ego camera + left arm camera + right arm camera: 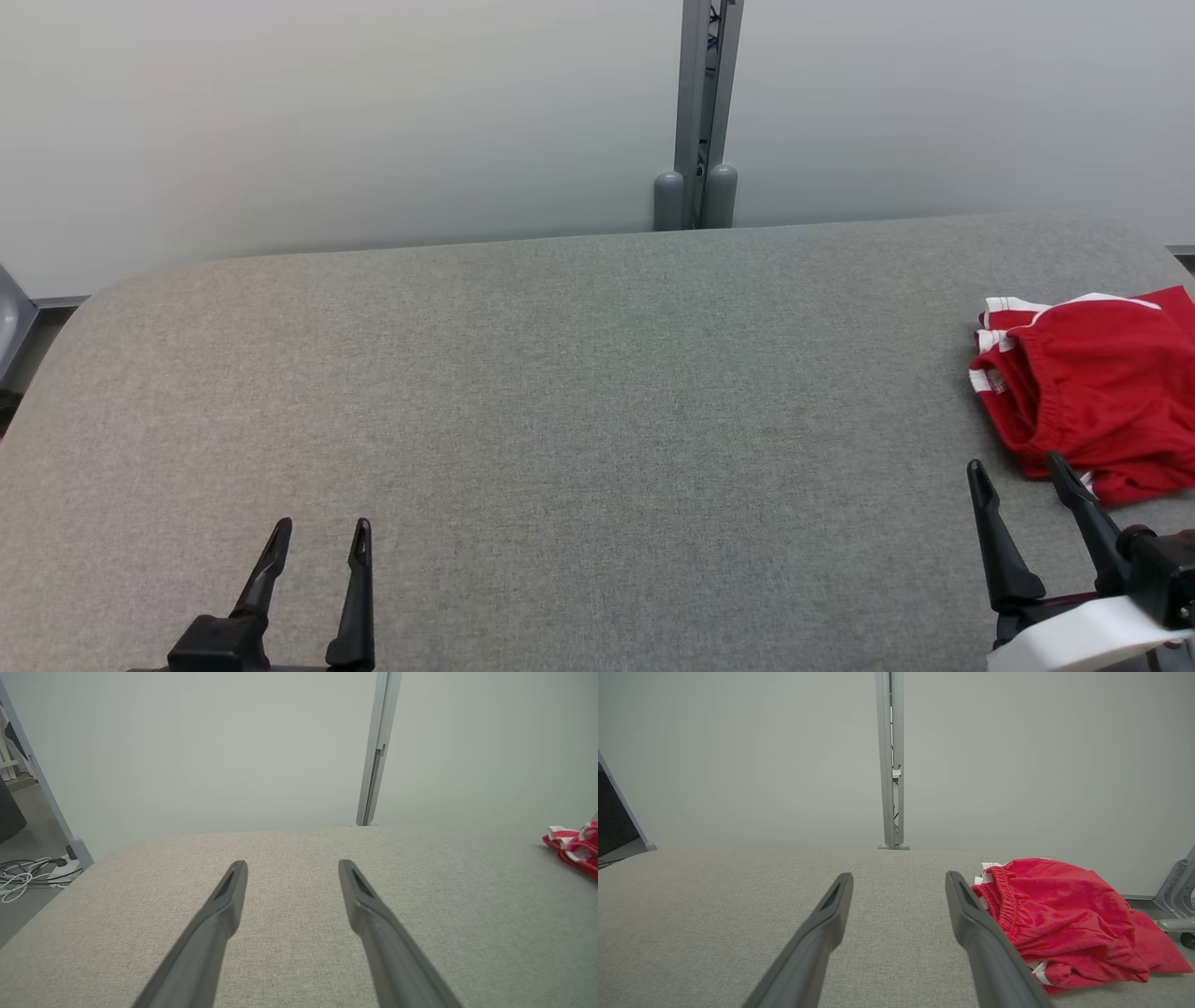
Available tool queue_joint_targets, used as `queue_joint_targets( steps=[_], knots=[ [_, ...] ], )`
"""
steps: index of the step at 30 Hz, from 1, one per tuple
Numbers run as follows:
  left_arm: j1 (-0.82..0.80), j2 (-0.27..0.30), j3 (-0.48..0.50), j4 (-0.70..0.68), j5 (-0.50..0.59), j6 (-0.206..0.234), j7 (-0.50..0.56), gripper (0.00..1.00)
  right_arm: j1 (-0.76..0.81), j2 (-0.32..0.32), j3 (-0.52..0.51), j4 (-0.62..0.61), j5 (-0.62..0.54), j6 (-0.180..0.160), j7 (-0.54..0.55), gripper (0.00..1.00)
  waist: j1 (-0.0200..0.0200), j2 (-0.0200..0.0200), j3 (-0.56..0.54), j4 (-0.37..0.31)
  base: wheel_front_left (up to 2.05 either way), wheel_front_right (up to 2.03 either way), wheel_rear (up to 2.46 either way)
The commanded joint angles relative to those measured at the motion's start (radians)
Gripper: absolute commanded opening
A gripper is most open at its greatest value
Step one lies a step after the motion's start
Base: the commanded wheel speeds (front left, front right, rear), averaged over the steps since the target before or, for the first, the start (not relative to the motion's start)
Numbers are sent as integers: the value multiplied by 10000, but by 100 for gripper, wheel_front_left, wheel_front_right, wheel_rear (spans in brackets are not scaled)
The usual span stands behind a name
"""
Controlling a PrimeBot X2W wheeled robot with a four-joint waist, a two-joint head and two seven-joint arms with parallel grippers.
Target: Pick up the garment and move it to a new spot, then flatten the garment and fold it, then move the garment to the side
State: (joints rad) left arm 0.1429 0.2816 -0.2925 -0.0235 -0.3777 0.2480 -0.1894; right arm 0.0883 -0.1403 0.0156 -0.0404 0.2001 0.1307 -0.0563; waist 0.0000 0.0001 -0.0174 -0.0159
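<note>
One garment [1102, 392], one table [560, 392], one left hand [323, 525], one right hand [1014, 460]

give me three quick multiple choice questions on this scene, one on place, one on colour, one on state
1. Where do the shorts lie on the table?
A. by its right edge
B. in the middle
C. by its left edge

2. What colour are the shorts?
A. blue with yellow trim
B. red with white trim
C. plain black

3. How does the right gripper stand?
A. shut on the shorts
B. shut and empty
C. open, holding nothing

Answers:
1 A: the head view shows them at the far right of the table, cut off by the picture's edge.
2 B: the cloth is red, with white stripes at the hems.
3 C: its two fingers stand apart beside the shorts, with no cloth between them.
</note>
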Motion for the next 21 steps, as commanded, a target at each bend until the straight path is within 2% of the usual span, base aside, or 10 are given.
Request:
queue_joint_targets(
  steps=[1, 18, 19, 21],
  knots=[
    [59, 71, 12, -34, 14, 78, -4, 100, 35, -58, -19, -33, 27, 1, -29, 100, 0, -1, 1, 1, 0, 0, 0],
    [83, 161, -42, -74, -114, 94, 40, 100, 69, 2, -25, -153, 71, 1, -81, 100, 0, -1, 14, 16, 0, 0, 0],
    [5, 106, -56, -22, -49, 78, 43, 0, 19, 43, 1, -69, 68, 0, -57, 0, 0, -1, 15, 14, 0, 0, 0],
    [34, 14, -100, 105, -114, 64, 47, 0, 71, 110, 31, 68, 135, 0, -60, 0, 0, -1, 16, 14, 0, 0, 0]
  ],
)
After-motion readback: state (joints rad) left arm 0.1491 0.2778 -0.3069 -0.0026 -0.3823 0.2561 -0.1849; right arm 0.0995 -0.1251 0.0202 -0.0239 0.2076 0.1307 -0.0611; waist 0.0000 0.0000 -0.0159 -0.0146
